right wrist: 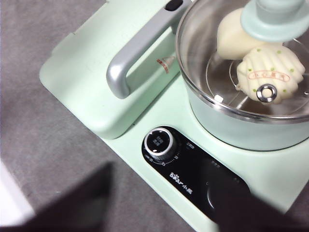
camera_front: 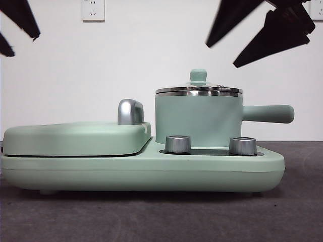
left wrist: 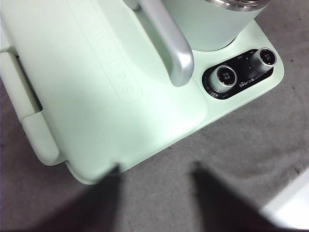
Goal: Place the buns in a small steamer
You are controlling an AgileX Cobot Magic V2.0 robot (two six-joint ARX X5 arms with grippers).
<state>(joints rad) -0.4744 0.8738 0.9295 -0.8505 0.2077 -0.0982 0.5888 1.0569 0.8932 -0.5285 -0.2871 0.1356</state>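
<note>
A: Where are the buns [right wrist: 260, 53] now?

B: Both sit inside the small steamer [camera_front: 198, 120], seen through its glass lid [right wrist: 251, 63], which is seated on the steel rim. The smooth one lies behind the pleated one, touching it. The steamer stands on the cooker base [camera_front: 141, 169], toward the bench's right side, beside the flat griddle lid [camera_front: 75, 137].

A: And the grippers?

B: The right gripper [camera_front: 257, 33] hangs above the steamer, jaws spread apart, holding nothing. The left gripper [camera_front: 15, 27] waits high over the griddle end, also spread and empty.

A: So what's left to do well?

B: By my reading, the task looks essentially done. Any retreat should go straight up, clear of the lid knob [camera_front: 198, 75] and the side handle [camera_front: 267, 114], so nothing nudges the lid off its seat.
</note>
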